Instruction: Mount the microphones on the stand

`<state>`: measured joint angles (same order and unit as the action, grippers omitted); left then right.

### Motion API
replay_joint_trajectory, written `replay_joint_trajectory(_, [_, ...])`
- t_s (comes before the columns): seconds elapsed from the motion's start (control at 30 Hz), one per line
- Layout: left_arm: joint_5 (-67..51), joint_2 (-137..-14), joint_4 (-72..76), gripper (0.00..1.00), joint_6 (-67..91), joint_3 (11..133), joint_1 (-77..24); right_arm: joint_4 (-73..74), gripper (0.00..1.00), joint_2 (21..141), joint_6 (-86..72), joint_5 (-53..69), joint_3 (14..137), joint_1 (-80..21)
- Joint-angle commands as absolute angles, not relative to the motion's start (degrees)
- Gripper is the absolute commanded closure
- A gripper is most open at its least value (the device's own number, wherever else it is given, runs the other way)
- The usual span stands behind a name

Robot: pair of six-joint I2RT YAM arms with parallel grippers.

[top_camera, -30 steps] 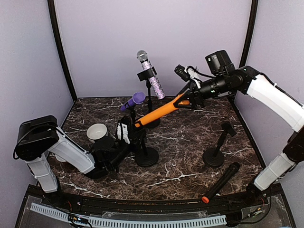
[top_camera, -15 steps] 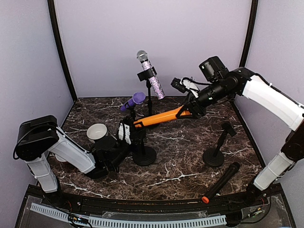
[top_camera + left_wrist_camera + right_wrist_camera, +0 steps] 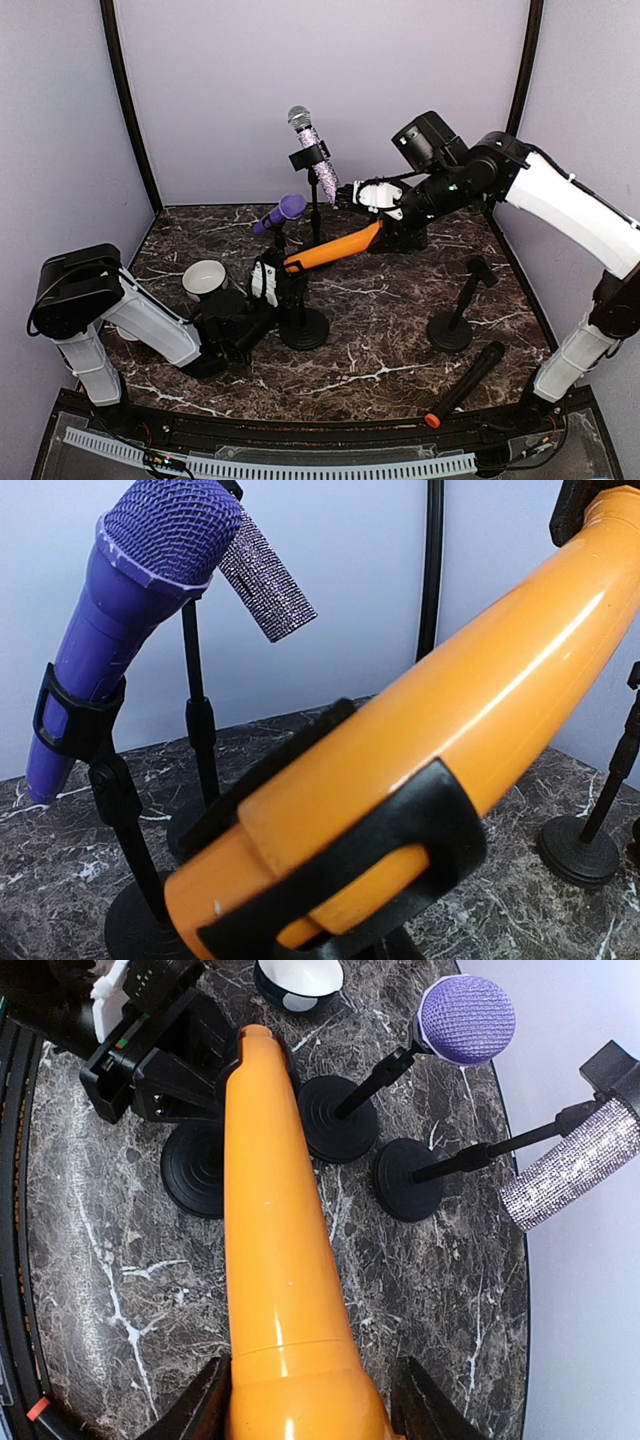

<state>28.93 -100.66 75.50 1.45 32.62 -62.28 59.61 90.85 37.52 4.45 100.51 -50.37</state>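
Done: the glittery lilac microphone (image 3: 320, 170) sits in the far stand and the purple microphone (image 3: 278, 214) in the stand just near-left of it.
In hand: the orange microphone (image 3: 335, 248) lies slanted, with its narrow end through the clip (image 3: 400, 850) of the middle stand (image 3: 304, 325) — still being pushed in, not yet let go.
Right gripper (image 3: 310, 1405): closed on the wide end of the orange microphone, a finger on each side.
Left gripper (image 3: 265, 283): narrowly set low beside the middle stand and apparently clamped on its stem, though its fingers are hidden.
Left: the black microphone (image 3: 468, 380) lies on the table at the near right, and the empty stand (image 3: 452, 325) waits just beyond it.
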Motion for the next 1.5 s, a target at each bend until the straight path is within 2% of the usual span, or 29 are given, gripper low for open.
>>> replay_joint_trajectory(0.0, [17.4, -100.8, 81.0, 1.00, -0.7, 37.9, -65.4, 56.9, 1.00, 99.0, 41.1, 15.4, 101.4, -55.9])
replay_joint_trajectory(0.37, [16.4, -101.4, 81.1, 1.00, -0.4, 38.0, -65.7, 60.6, 1.00, 111.5, 28.1, 24.2, 113.6, -56.0])
replay_joint_trajectory(1.07, [15.2, -102.0, 80.9, 1.00, -0.2, 38.5, -65.7, 58.1, 1.00, 115.5, 20.1, 27.3, 113.6, -55.9])
replay_joint_trajectory(1.37, [18.3, -102.0, 83.0, 1.00, 1.0, 37.2, -65.7, 56.8, 1.00, 112.2, 19.3, 26.8, 112.7, -54.2])
replay_joint_trajectory(1.4, [19.6, -102.0, 83.4, 0.91, 1.4, 37.0, -65.7, 56.6, 1.00, 111.8, 19.1, 26.9, 112.6, -54.0])
replay_joint_trajectory(1.47, [23.4, -101.9, 84.8, 0.64, 2.1, 36.5, -65.7, 56.2, 1.00, 110.8, 18.5, 27.1, 112.3, -53.3])
